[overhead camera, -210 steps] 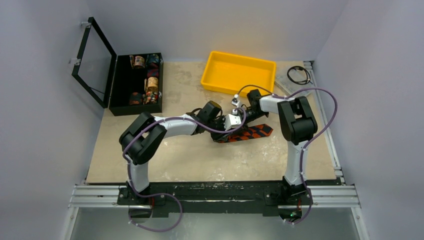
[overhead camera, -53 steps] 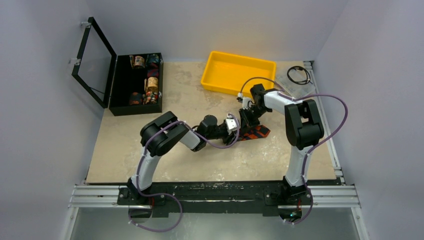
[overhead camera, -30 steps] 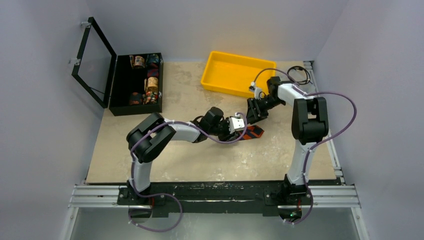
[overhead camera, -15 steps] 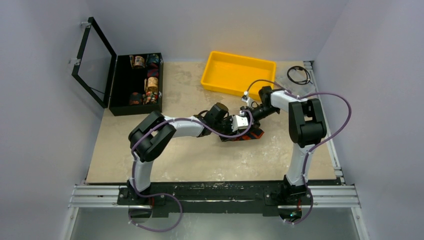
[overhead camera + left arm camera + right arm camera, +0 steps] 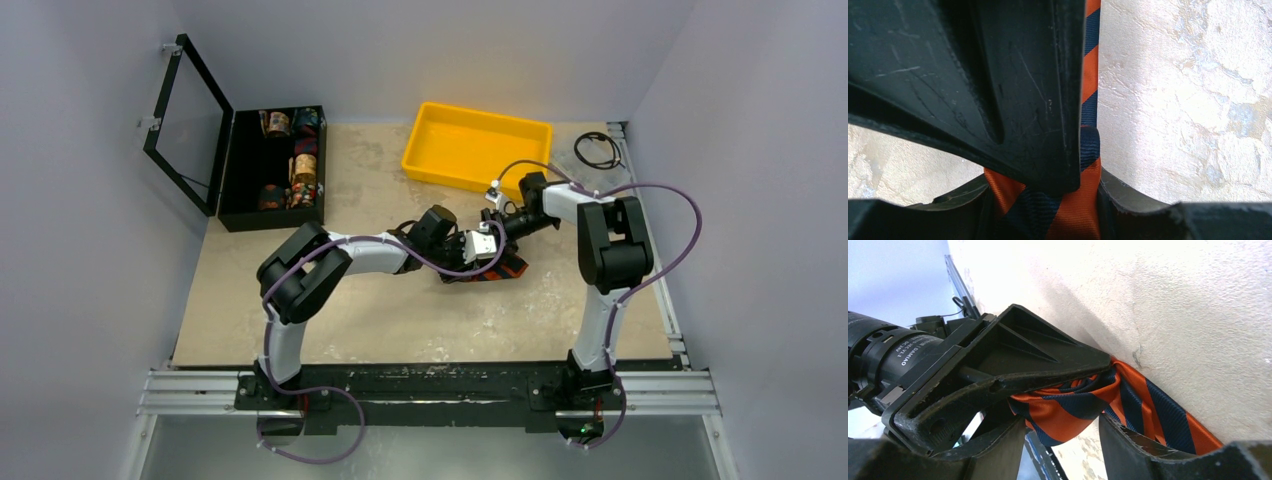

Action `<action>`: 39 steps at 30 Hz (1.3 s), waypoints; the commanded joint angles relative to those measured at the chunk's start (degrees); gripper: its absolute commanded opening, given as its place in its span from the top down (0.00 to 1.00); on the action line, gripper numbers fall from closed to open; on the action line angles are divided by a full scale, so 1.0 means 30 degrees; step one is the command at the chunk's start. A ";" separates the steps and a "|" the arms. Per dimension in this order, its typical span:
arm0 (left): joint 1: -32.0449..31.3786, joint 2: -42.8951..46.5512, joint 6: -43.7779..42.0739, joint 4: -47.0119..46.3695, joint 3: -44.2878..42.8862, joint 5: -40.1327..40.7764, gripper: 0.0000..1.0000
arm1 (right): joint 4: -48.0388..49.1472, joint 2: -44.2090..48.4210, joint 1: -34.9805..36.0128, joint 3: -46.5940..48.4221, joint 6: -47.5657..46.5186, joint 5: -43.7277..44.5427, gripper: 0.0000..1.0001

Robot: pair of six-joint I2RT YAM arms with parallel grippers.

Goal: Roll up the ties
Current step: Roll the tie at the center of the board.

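The tie (image 5: 511,267), striped orange and navy, lies mid-table with most of its length wound into a small roll; a short flat tail shows. Both grippers meet at the roll. My left gripper (image 5: 480,246) is shut on the roll (image 5: 1073,210), which fills the gap between its fingers; the tail (image 5: 1091,75) runs away over the table. My right gripper (image 5: 497,228) reaches in from the far right, and its fingers (image 5: 1128,450) are closing on the same roll (image 5: 1073,412) from both sides. A left finger (image 5: 1023,355) lies across the top of the roll.
A yellow tray (image 5: 475,110) stands at the back, just behind the right arm. An open black box (image 5: 228,170) at the back left holds several patterned fabric rolls (image 5: 303,165). A black cable coil (image 5: 597,150) lies at the back right.
The flat tail has grown much shorter over seven seconds. The right gripper drew back towards the tray a second ago, then came back onto the roll. Almost nothing has moved in the last half second.
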State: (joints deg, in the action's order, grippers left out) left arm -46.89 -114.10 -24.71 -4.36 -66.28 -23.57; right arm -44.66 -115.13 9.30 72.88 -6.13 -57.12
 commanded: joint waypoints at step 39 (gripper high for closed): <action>0.0656 -0.1106 0.4956 -0.8497 0.2174 -0.3910 0.40 | 0.0682 -0.1949 0.1853 0.0862 0.0250 1.4063 1.00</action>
State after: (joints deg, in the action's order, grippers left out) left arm -45.12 -116.46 -12.78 -25.82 -61.23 -34.46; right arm -48.60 -115.50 12.91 75.66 -3.18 -31.83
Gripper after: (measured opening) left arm 0.567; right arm 0.021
